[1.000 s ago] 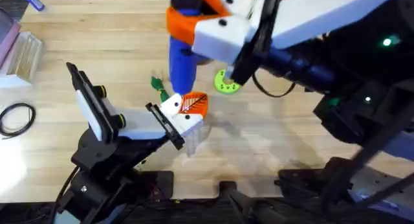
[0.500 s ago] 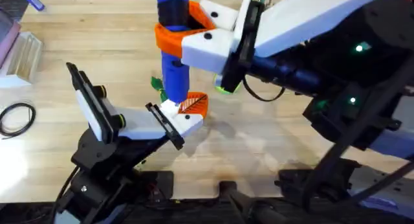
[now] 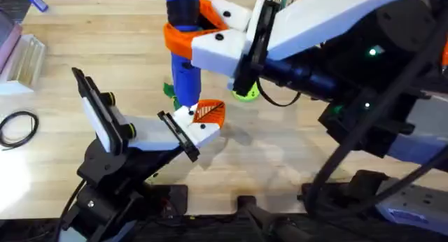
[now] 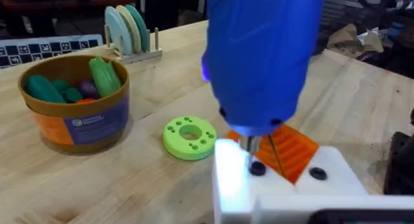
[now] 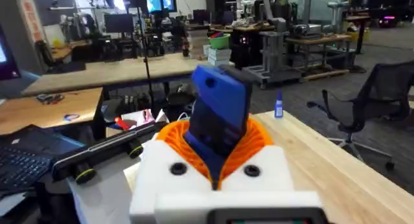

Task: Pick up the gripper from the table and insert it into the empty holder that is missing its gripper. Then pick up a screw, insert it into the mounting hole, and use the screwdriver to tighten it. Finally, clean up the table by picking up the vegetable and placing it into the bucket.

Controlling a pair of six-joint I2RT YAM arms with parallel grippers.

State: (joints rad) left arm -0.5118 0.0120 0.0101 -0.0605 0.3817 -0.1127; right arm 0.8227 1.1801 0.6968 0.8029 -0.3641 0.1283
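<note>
Overhead: right tool [image 3: 199, 39] clamped around blue screwdriver [image 3: 185, 67], held upright at 12 o'clock of the orange gripper [image 3: 208, 112] and white holder [image 3: 199, 133] on the left tool [image 3: 197, 126], whose opening cannot be told. Left wrist: screwdriver tip [image 4: 250, 153] on the holder [image 4: 284, 179]; bucket [image 4: 74, 101] on the desk [image 4: 97, 185], green disc [image 4: 189, 136] beside. Right wrist: screwdriver [image 5: 220, 117] between white fingers [image 5: 165, 169].

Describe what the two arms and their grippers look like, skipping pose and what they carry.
The right gripper has white blocky fingers with orange ribbed pads and black screw heads, on a white and dark blue arm with a black cable and green lights. The left gripper has matching white fingers and an orange pad, on a black arm with yellow-tipped knobs.
</note>
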